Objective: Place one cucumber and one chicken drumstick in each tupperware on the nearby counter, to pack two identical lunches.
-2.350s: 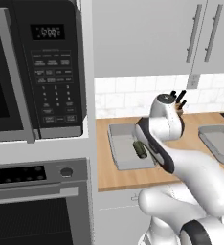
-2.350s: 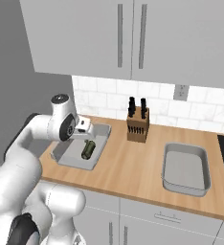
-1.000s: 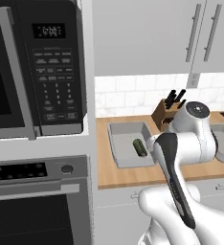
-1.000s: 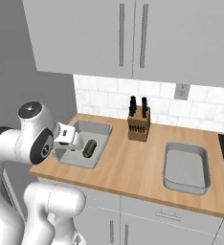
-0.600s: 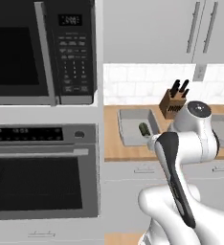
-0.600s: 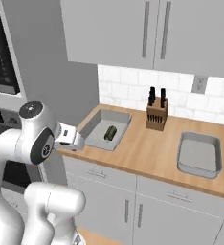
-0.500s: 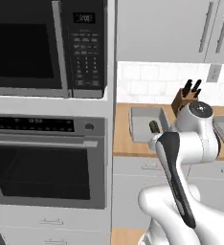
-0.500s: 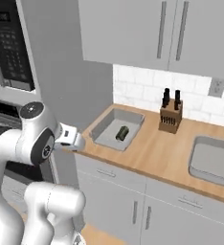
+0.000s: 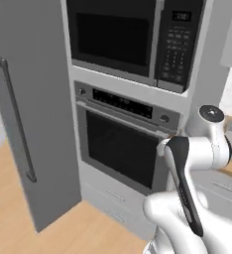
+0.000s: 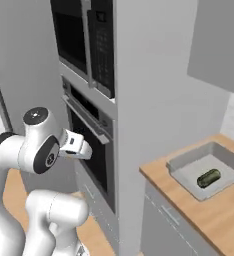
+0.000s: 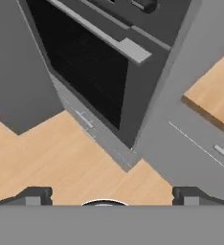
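Note:
One tupperware [image 10: 189, 167] sits on the wooden counter [image 10: 224, 212] at the right of the right base view. A dark green cucumber [image 10: 209, 177] lies inside it. My gripper [image 10: 85, 149] is held out at oven height, well to the left of the counter and away from the box. In the hand view its fingertips [image 11: 35, 196] stand far apart with nothing between them, so the gripper [image 11: 111, 197] is open over the floor in front of the oven. A corner of the counter [image 11: 214, 103] shows at the right there. The chicken drumstick is out of view.
A wall oven [image 9: 123, 149] with a long handle [image 11: 99, 36] stands under a built-in microwave [image 9: 118, 39]. A tall grey fridge door [image 9: 24, 99] is at the left. Light wooden floor [image 9: 19, 218] spreads in front, and pale cabinet fronts [image 10: 169, 225] stand below the counter.
The whole picture has swung left: the base has moved away from the counter, so oven, microwave and fridge now face the cameras. The gripper stays open and empty.

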